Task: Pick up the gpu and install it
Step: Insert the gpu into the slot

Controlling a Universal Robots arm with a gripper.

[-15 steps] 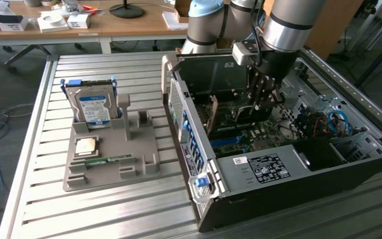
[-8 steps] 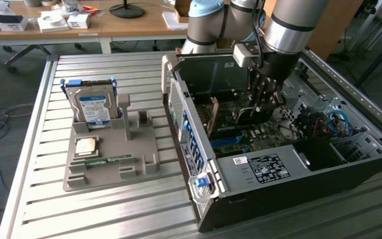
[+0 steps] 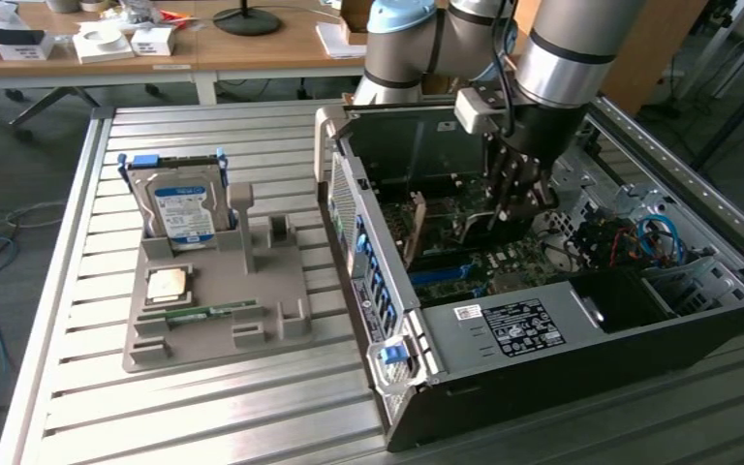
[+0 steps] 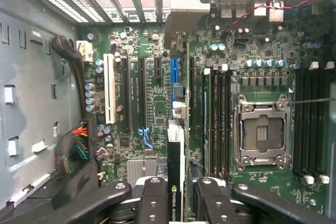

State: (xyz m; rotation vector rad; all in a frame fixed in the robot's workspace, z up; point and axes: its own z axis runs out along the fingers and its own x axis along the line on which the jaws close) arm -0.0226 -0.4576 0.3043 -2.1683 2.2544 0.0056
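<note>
My gripper (image 3: 517, 205) reaches down into the open computer case (image 3: 386, 291) and is shut on the gpu (image 3: 476, 228), a thin dark card held on edge. In the wrist view the gpu (image 4: 176, 145) runs edge-on away from my black fingers (image 4: 155, 203), which press on both of its faces; a green-and-white label shows on its near edge. The card hangs just over the motherboard (image 4: 147, 103), in line with the blue expansion slot (image 4: 175, 72). Its silvery bracket end (image 4: 178, 38) points toward the case's rear slot openings. I cannot tell whether the card touches the slot.
On the slatted table a grey fixture (image 3: 217, 329) holds a hard drive (image 3: 185, 208), a processor chip (image 3: 170, 284) and a green memory stick (image 3: 204, 312). Inside the case lie the processor socket (image 4: 261, 135), memory slots (image 4: 310, 124) and coloured cable bundles (image 4: 79, 148).
</note>
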